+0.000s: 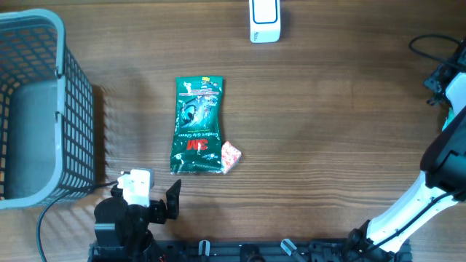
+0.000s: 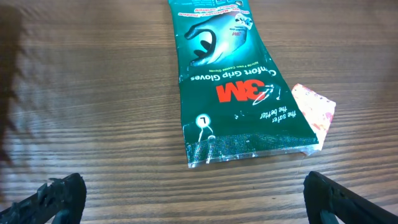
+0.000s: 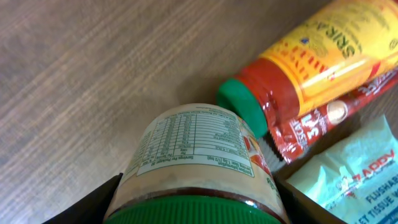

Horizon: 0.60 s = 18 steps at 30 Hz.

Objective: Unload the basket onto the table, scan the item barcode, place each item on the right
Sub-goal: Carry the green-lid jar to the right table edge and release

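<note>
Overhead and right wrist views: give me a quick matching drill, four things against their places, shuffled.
Things:
1 basket
2 scanner
3 glove packet
4 jar

Places:
A near the middle of the table
B in the right pincer
C left edge of the overhead view
D top edge of the overhead view

Pairs: 1-C; 2-D; 3-A; 4-B

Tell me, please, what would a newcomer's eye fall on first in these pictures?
First the green 3M glove packet lying flat in the middle of the wooden table, a small pink packet at its lower right corner. Next, in the right wrist view, a jar with a green lid looms close, beside a sriracha bottle.
</note>
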Tool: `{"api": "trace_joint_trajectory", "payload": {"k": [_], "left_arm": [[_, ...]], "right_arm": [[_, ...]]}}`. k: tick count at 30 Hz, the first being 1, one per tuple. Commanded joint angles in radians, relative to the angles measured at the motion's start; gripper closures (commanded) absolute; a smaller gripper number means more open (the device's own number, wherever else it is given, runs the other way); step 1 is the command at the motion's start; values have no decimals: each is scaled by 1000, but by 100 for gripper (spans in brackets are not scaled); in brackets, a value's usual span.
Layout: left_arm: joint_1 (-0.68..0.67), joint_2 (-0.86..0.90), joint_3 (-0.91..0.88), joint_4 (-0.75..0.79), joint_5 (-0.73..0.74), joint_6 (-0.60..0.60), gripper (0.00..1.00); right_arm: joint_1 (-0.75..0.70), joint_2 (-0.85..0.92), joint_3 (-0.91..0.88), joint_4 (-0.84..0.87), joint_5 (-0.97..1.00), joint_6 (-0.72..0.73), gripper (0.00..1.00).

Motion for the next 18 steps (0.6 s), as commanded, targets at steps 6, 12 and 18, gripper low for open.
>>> {"api": "trace_joint_trajectory", "payload": {"k": [6,12,18], "left_arm": [[6,-7,-1,-1,12,-6,0],[6,-7,-1,-1,12,-6,0],[6,-7,-1,-1,12,-6,0]], "right_arm": [[-8,59,9,-9,-6,20,2],[-4,21,12,-9,-34,50,0],[-2,-134,12,-18,-45,164,0]]}}
